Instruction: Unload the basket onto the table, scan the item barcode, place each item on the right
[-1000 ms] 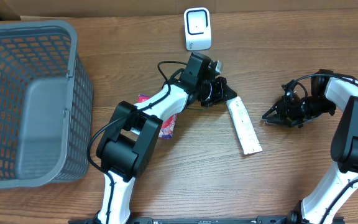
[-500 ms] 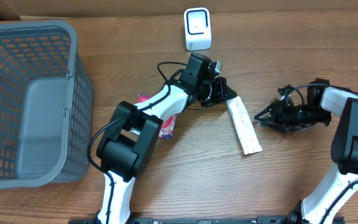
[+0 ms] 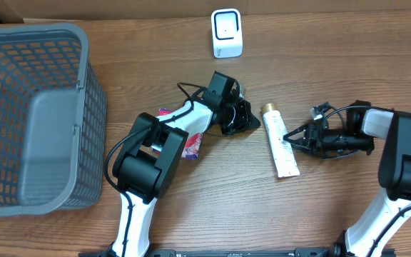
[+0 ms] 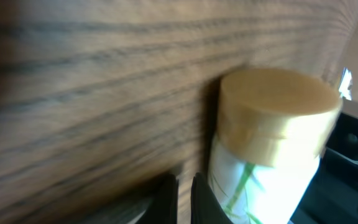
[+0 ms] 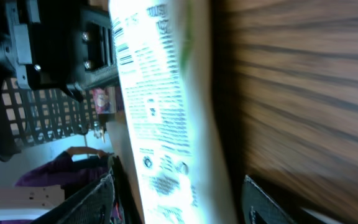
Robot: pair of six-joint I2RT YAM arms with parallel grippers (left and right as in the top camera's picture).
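The item, a white tube point(image 3: 280, 146) with a gold cap point(image 3: 269, 110), lies flat on the wooden table. My left gripper point(image 3: 252, 121) is shut and holds nothing, with its tips just left of the cap. The left wrist view shows the cap point(image 4: 278, 112) close on the right of the shut tips point(image 4: 184, 193). My right gripper point(image 3: 291, 139) is open and has come in from the right, with a finger on each side of the tube's middle. Its wrist view shows the tube point(image 5: 160, 106) between the spread fingers point(image 5: 98, 199), with a barcode point(image 5: 124, 56) printed near the far end.
A white scanner point(image 3: 227, 33) stands at the back of the table. A grey basket point(image 3: 84, 100) fills the left side. A pink packet point(image 3: 191, 143) lies under the left arm's forearm.
The left gripper has drawn back to the left off the tube's capped end. The right arm has moved left to the tube, and its jaws have opened around it.
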